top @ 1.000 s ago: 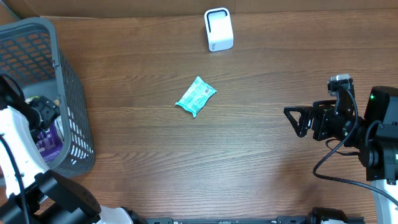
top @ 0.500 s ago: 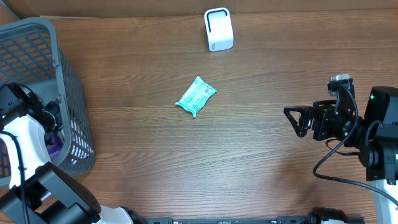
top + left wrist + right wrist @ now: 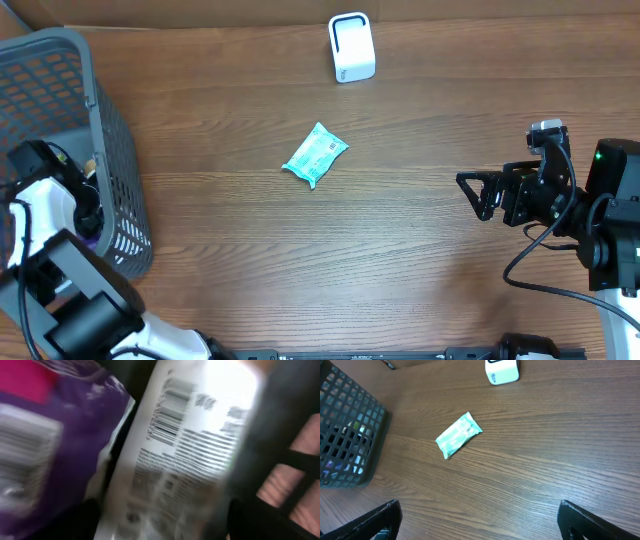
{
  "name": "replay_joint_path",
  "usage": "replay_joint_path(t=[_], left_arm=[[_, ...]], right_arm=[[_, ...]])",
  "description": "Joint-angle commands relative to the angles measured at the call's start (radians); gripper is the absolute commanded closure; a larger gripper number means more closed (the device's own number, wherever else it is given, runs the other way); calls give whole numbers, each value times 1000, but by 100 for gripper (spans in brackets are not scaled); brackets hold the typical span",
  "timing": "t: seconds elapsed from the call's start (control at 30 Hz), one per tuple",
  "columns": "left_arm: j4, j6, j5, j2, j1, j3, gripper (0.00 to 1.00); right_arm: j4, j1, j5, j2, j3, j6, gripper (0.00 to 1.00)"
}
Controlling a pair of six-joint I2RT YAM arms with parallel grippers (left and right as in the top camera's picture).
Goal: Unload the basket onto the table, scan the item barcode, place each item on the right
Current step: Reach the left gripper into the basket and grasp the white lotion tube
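A white packet (image 3: 185, 445) printed with a black barcode and fine text fills the blurred left wrist view. It lies beside a purple pack (image 3: 55, 455) inside the grey mesh basket (image 3: 110, 130). Whether the left gripper (image 3: 88, 208) clasps it cannot be told. A teal wrapper (image 3: 315, 155) lies mid-table, below the white scanner (image 3: 351, 47). The right gripper (image 3: 472, 196) is spread wide, empty.
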Motion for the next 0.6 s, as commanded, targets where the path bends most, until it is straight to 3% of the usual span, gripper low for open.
replay_joint_path(t=[0.0,0.17,0.27,0.33,0.57], left_arm=[[-11,14,30,54,-20,-18,32],[-16,0,13,69,-20,-18,44],[-20,-29,3,69,-19,-16,69],[-31,-42,4,68,-19,-8,81],[-196,-54,4,68,-19,193,92]], right_arm=[[3,5,-2,-2,21,-5,0],[4,5,-2,-2,21,-5,0],[4,5,-2,-1,21,-5,0],[4,5,-2,3,21,-5,0],[4,5,-2,26,21,-5,0]])
